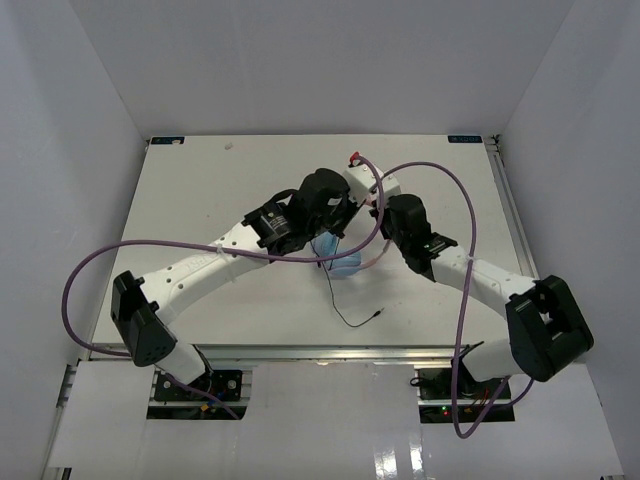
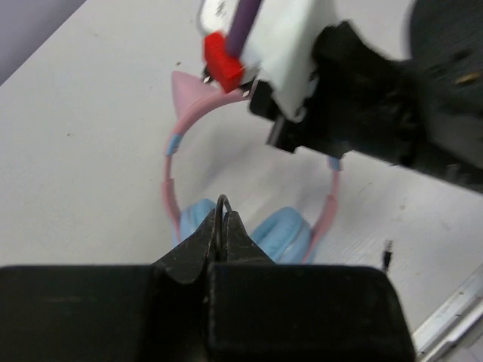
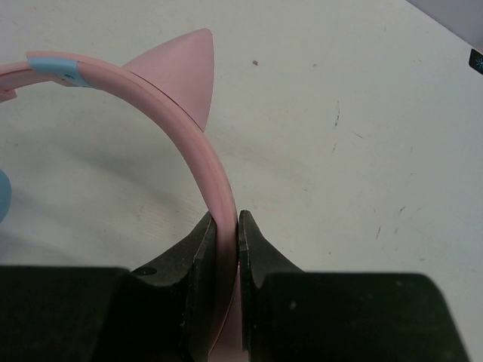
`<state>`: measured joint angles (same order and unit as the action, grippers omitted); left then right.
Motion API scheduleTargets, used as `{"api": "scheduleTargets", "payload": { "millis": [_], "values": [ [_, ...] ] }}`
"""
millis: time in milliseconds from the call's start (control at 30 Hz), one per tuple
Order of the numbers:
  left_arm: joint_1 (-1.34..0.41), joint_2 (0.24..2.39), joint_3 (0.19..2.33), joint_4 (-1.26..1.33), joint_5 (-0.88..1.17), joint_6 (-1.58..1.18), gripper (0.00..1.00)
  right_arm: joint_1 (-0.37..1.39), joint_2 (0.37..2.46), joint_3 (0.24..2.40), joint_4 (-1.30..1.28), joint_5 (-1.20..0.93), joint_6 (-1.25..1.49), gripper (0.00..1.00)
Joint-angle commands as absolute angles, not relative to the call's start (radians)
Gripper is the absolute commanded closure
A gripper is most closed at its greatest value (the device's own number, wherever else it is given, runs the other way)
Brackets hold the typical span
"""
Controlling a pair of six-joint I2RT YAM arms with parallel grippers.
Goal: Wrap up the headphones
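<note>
Clamped the pink cat-eared headband of the light-blue-cupped over-ear headphones [image 3: 202, 162] in the closed right gripper [image 3: 225, 243] and pinched their thin black cord [image 2: 219, 205] (a small loop showing) in the closed left gripper [image 2: 221, 231], mid white table [image 1: 200, 200].

Bright, even diffuse light, soft faint shadows, near foreground blurred in both wrist views

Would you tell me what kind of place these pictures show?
Probably a robot lab test cell: a white table walled in by plain white panels, with left arm and right arm bolted at its near edge.
</note>
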<state>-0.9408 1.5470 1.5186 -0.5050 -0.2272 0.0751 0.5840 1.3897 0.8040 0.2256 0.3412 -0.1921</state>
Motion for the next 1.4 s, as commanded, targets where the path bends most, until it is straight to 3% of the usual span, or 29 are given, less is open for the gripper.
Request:
{"api": "scheduleTargets", "payload": {
  "millis": [0,233,500,633,800,1067,1267,1333,1367],
  "values": [
    [-0.89,1.538,1.47,-0.54,-0.341,0.164,0.91,0.541,1.254,0.86,0.17,0.103,-0.093,0.92],
    [-0.842,1.505,1.428,-0.5,-0.249,0.189,0.83,0.43,1.179,0.874,0.073,-0.213,0.116,0.92],
    [-0.809,1.453,1.401,-0.463,-0.25,0.197,0.73,0.358,1.188,0.884,0.071,-0.533,0.14,0.92],
    [-0.759,1.364,1.259,-0.326,-0.164,0.163,0.64,0.27,1.167,0.9,0.073,-0.67,0.227,0.92],
    [-0.689,1.23,1.021,-0.079,0.003,0.08,0.49,0.177,1.142,0.951,0.066,-0.854,0.318,0.92],
    [-0.678,1.243,0.792,0.363,0.246,-0.077,0.22,0.125,1.133,1.059,0.114,-1.005,0.544,0.92],
    [-0.676,1.328,0.617,0.776,0.282,-0.256,0.14,0.104,1.129,1.152,0.17,-0.977,0.676,0.92],
    [-0.676,1.394,0.593,0.91,0.329,-0.336,0.03,0.103,1.126,1.19,0.166,-0.943,0.681,0.92],
    [-0.68,1.416,0.568,1.001,0.34,-0.358,0.02,0.103,1.127,1.202,0.167,-0.932,0.682,0.92]
  ]
}}
